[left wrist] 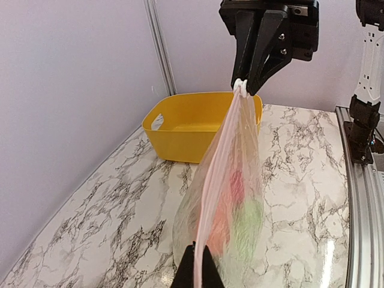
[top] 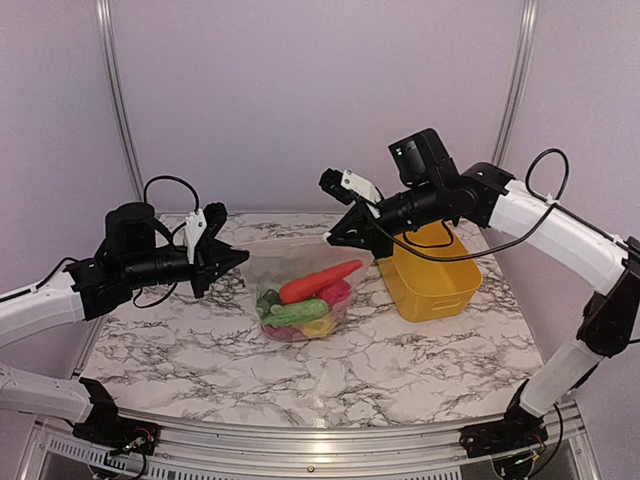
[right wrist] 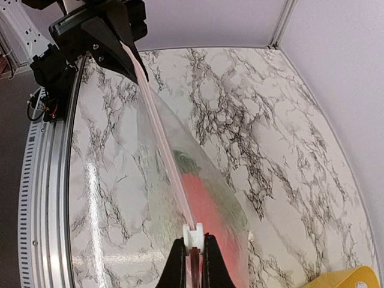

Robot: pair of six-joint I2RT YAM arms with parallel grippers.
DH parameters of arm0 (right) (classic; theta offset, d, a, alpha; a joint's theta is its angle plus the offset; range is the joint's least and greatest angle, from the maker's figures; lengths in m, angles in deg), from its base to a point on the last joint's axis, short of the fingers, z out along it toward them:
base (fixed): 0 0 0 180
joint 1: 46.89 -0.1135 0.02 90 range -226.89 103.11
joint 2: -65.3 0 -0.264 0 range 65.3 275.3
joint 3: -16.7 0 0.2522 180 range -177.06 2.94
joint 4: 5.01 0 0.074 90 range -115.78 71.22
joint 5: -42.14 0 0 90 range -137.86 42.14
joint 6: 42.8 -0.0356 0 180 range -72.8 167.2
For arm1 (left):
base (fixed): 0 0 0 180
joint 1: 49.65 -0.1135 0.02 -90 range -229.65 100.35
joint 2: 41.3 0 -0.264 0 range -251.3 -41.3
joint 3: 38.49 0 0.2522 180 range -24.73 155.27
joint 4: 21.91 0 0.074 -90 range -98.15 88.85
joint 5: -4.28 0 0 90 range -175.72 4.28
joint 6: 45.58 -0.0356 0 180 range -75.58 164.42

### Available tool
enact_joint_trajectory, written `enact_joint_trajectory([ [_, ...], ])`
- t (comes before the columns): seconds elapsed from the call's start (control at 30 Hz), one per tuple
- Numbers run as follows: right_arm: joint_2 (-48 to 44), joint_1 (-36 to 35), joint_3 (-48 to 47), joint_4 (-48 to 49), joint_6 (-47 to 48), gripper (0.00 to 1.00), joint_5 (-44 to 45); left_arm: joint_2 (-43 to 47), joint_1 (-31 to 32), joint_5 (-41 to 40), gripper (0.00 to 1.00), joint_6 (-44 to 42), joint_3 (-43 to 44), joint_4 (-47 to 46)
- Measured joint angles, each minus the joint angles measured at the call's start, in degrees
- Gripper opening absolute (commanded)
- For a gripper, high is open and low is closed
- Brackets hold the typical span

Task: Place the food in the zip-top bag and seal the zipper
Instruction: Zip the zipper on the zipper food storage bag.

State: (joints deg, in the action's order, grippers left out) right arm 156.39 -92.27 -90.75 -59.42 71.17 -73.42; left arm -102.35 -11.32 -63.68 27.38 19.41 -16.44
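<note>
The zip-top bag (top: pixel 292 256) is hung over the middle of the table (top: pixel 400 365), between the left gripper (top: pixel 238 258) on its left and the right gripper (top: pixel 333 238) on its right; the zipper (left wrist: pixel 221 165) is stretched along its top, its left end pinched in the left gripper and its slider in the right gripper; the food (top: pixel 305 300) is gathered in the bag's bottom, which is rested on the table; the basket (top: pixel 432 278) is set just right of the bag.

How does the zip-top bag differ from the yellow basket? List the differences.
The zip-top bag is clear, thin plastic; the yellow basket is opaque and rigid. The bag holds the food; no food shows in the basket. The bag is stretched by its zipper between the left hand and right hand; the basket stands untouched on the table. Both are containers of similar size.
</note>
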Motion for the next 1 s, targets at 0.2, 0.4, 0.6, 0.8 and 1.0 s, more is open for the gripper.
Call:
enact_joint_trajectory([
  [0.2, -8.1, 5.6, 7.5, -1.5, 0.7, 0.00, 1.3, 0.1, -0.7, 0.0, 0.00, -0.1, -0.7, 0.0],
  [0.4, -11.8, 7.1, 11.1, -1.8, 1.6, 0.00, 2.3, -0.2, -0.9, 0.3, 0.00, 0.0, -0.7, -0.1],
  [0.6, -13.6, 7.1, 13.8, -1.4, 2.1, 0.00, 3.9, -0.8, -0.9, 0.5, 0.00, 0.0, -0.7, 0.0],
  [0.8, -14.3, 7.1, 14.7, -1.0, 2.3, 0.25, 5.2, -0.8, -0.9, 0.5, 0.08, 0.2, -0.7, 0.0],
  [1.0, -14.1, 10.1, 13.9, -2.6, 0.5, 0.54, 9.7, -1.2, -3.1, -2.7, 0.55, 2.2, -0.7, 0.5],
])
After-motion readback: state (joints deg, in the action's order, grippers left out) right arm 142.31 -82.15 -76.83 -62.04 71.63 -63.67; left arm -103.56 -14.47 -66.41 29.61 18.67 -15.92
